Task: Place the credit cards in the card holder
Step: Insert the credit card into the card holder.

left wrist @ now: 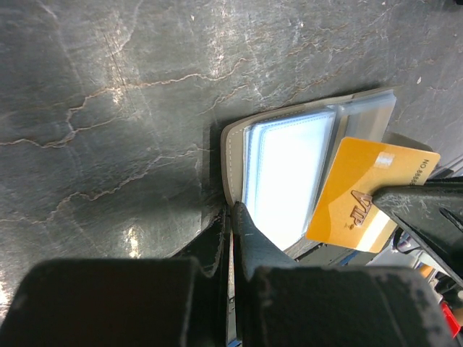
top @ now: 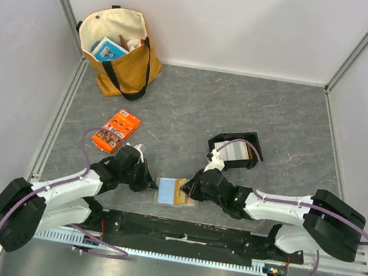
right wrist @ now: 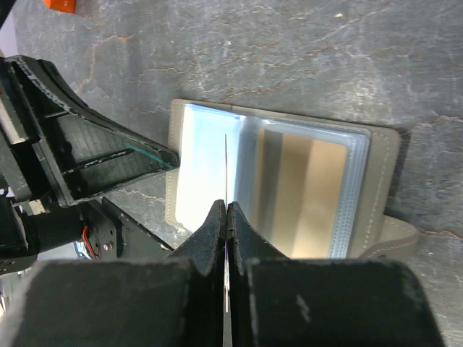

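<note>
The card holder [top: 174, 192] lies opened flat on the bench [top: 196, 105] by the middle of the near edge, its clear sleeves facing up. The left tool [left wrist: 233, 213] is clenched on the holder's left cover edge. The right tool [right wrist: 226, 210] is clamped on a yellow card [left wrist: 362, 195], seen edge-on in its own wrist view, with the card angled over the holder's right half (whether its corner is inside a sleeve I cannot tell). The remaining credit cards [top: 232, 150] sit stacked in a black tray [top: 250, 138] right of centre. An orange packet [top: 116, 131] lies towards the left edge, and a tote bag [top: 122, 65] stands in the far-left corner.
</note>
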